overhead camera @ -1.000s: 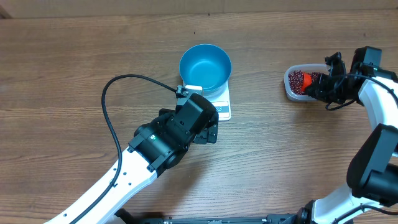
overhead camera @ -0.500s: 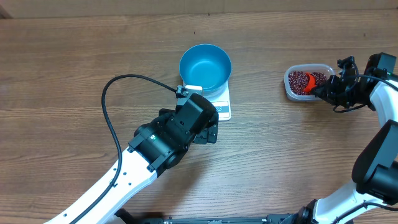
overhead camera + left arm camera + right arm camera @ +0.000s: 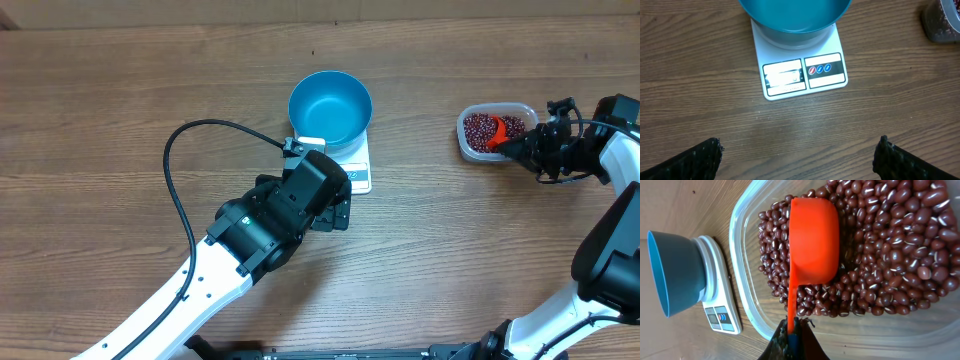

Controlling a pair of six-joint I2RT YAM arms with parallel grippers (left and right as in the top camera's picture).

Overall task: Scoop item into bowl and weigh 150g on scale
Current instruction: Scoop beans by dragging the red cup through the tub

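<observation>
Since a second earlier, the right gripper (image 3: pixel 538 148) had drawn back toward 3 o'clock, clenched on the scoop's (image 3: pixel 812 240) handle. Its cup lay on the beans (image 3: pixel 890 255) in the tub (image 3: pixel 742 255). At the tub's 9 o'clock, the bowl (image 3: pixel 330 105) sat on the scale (image 3: pixel 802 75). The left gripper (image 3: pixel 797 152) hovered at the scale's 6 o'clock, jaws released, its wrist hiding the scale's near corner from overhead. A cable (image 3: pixel 175 190) looped at 9 o'clock.

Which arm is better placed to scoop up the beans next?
Right. The right end effector is shut on the scoop, which lies on the beans in the tub. The left end effector hangs open and empty by the scale, away from the tub.
</observation>
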